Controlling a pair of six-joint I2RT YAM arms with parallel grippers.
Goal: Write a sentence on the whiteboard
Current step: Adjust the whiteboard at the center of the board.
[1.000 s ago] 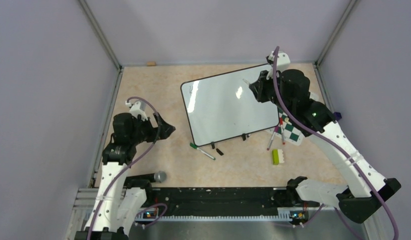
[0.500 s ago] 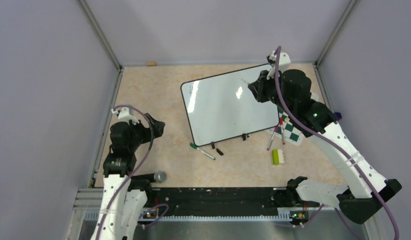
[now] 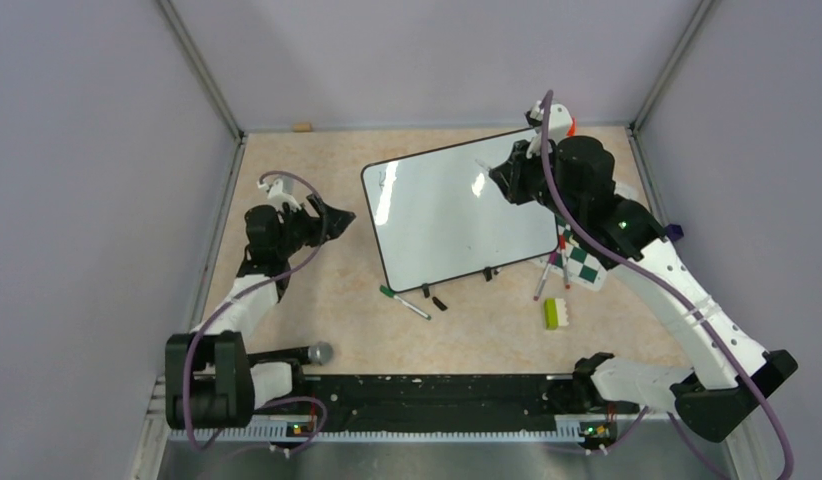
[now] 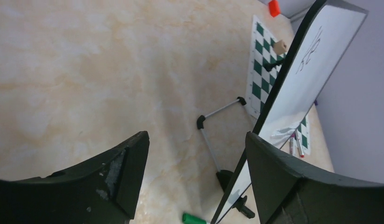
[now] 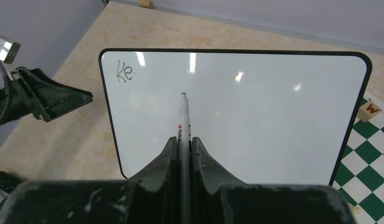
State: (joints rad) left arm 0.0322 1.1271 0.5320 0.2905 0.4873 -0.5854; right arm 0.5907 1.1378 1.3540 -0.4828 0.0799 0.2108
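The whiteboard [image 3: 447, 215] stands tilted on the table, glossy white with a thin black rim. Of the sentence [image 5: 124, 72], only the dark letters "Ke" show, at the board's upper left corner. My right gripper [image 5: 183, 140] is shut on a white marker [image 5: 183, 116], whose tip points at the board's middle; from above this gripper [image 3: 500, 180] hangs over the board's right part. My left gripper [image 3: 337, 218] is open and holds nothing, just left of the board's left edge. In the left wrist view, the board [image 4: 316, 65] runs edge-on past the right finger [image 4: 279, 172].
A green-capped marker [image 3: 404, 303] and small black caps [image 3: 432, 297] lie in front of the board. A green-and-white chess mat [image 3: 585, 262], more markers [image 3: 543, 275] and a yellow-green block [image 3: 552, 313] are at the right. A wooden tile [image 5: 369, 110] sits on the mat.
My left arm drew back, then swung forward so its gripper sits nearer the board's left edge, jaws slightly narrower. The right gripper with the marker shifted a little to the left.
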